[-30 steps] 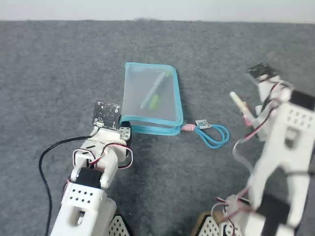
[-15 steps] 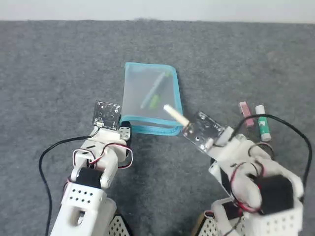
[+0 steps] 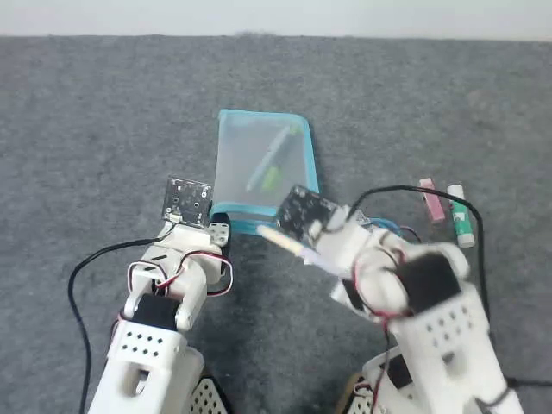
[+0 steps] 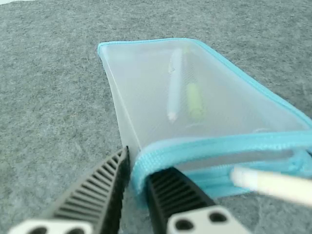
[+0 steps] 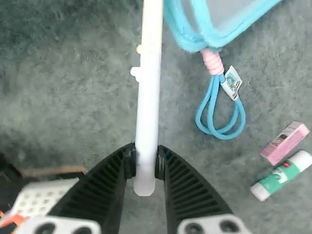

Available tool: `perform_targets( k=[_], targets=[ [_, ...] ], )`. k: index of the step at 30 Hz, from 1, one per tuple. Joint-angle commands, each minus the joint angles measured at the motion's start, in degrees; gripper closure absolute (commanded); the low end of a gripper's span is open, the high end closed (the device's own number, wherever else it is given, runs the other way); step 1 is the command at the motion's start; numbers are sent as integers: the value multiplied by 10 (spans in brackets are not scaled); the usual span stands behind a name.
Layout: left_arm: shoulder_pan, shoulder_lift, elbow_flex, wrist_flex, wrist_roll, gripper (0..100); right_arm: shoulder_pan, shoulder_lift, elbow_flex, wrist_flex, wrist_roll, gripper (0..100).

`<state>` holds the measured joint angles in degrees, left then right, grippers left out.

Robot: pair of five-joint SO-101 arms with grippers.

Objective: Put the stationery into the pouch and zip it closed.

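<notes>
— What's biggest?
— The grey mat (image 3: 103, 103), with a pale wall (image 3: 276, 17) behind. Then the pouch (image 3: 263, 172), flat on it.
— And the arms?
— The left gripper (image 4: 139, 163) pinches the pouch's zip corner. The right gripper (image 5: 145, 148) squeezes a white pen (image 5: 148, 73).
— Which way is the pen?
— Along the zip edge, just beside it, tip toward the left gripper. I think it must turn inward.

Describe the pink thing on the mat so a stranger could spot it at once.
Find the clear pouch with blue trim. To its right in the high view, two small items lie side by side. It is the short pink block, not the green and white tube.
</notes>
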<state>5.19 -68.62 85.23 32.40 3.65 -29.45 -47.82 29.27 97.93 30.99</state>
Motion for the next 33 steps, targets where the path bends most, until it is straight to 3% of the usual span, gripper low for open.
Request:
perform_targets(
  k=[1,10,14,20,28,33],
  targets=[
    [-4,-10,-10,-21,6,989,2,41,-5,-45,-60,991],
    [-4,-10,-11,-22,6,989,135,169,-98,-71,-182,991],
    [-4,-10,-11,-22,6,989,149,218,-158,-56,-221,991],
    [-3,-10,-12,-23,6,989,131,274,-237,-58,-262,991],
    [63,-10,-12,-23,7,989,-15,341,-274,-81,-272,989],
    [97,-10,-9,-21,6,989,0,374,-274,-137,-292,989]
  ],
)
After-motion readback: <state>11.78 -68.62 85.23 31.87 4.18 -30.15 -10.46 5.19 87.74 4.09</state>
